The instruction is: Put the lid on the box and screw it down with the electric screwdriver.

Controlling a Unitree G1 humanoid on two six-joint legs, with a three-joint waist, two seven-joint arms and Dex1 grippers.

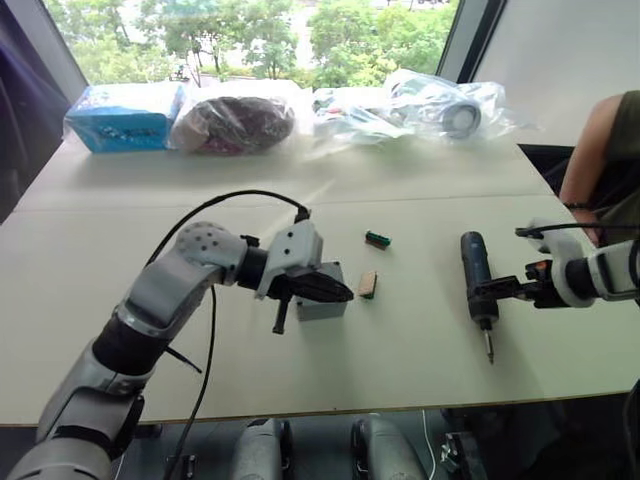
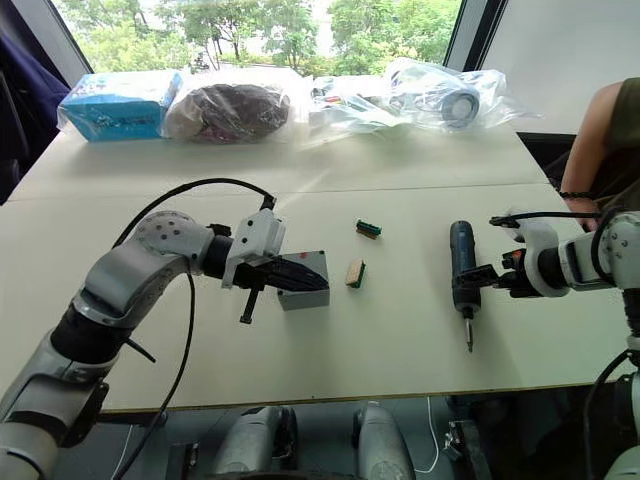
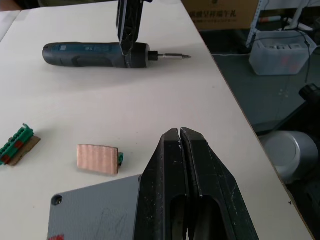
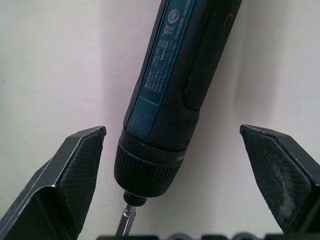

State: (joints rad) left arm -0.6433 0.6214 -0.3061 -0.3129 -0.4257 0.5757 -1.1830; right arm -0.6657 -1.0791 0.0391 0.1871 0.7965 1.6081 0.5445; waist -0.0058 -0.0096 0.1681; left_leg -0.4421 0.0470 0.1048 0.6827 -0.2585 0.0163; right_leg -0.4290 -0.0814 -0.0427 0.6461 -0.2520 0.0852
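Screwdriver (image 1: 477, 277) lies on white table (image 1: 420, 350) by window (image 1: 250, 30).

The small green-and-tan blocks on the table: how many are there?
2. One block lies farther back on the table; the other block lies just right of the box. More may be hidden behind the left gripper.

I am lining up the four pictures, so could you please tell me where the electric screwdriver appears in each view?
Left eye view: the electric screwdriver lies right of centre on the table, bit toward the near edge.
Right eye view: right of centre, same pose.
Left wrist view: across the upper part, bit pointing right.
Right wrist view: centre, between the right gripper's open fingers.
Shared landmark: its metal bit.
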